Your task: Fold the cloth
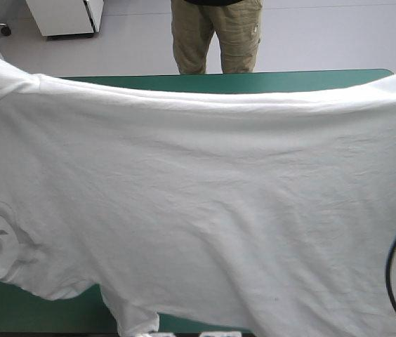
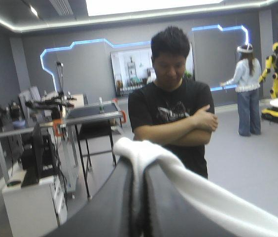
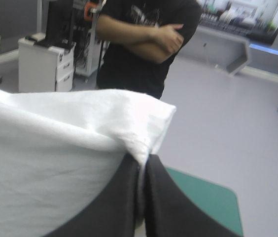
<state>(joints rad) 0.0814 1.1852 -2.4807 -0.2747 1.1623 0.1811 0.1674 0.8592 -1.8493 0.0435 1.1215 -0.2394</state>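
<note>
In the high view, the T-shirt (image 1: 198,196) is hanging lifted and spread wide, filling nearly the whole picture like a curtain. Its upper edge is sagging gently between the two upper corners, where the cloth is running out of sight. A strip of the teal-green counter (image 1: 254,81) is showing beyond that edge, and more of it is showing under the ragged lower edge near the left corner. Low on the left side a rounded seamed opening is drooping; whether it is a sleeve or the neck cannot be told. Neither pincer is showing here.

In the left wrist view, the camera is looking level into the room. The left pincer (image 2: 140,163) is clamping the T-shirt (image 2: 134,148), its black fingers (image 2: 114,202) standing all but together with a thin fold of white between them. The cloth is bunching over the fingertips, and a taut white band is stretching away to one side of the pincer.

In the right wrist view, the right pincer (image 3: 143,165) is likewise gripping the T-shirt (image 3: 55,163), its fingers nearly meeting with the cloth pinched at their tips. From there the cloth is spreading broadly to one side, its corner rising just above the pincer. A corner of the counter (image 3: 213,202) is lying below, on the other side of the pincer.
</note>
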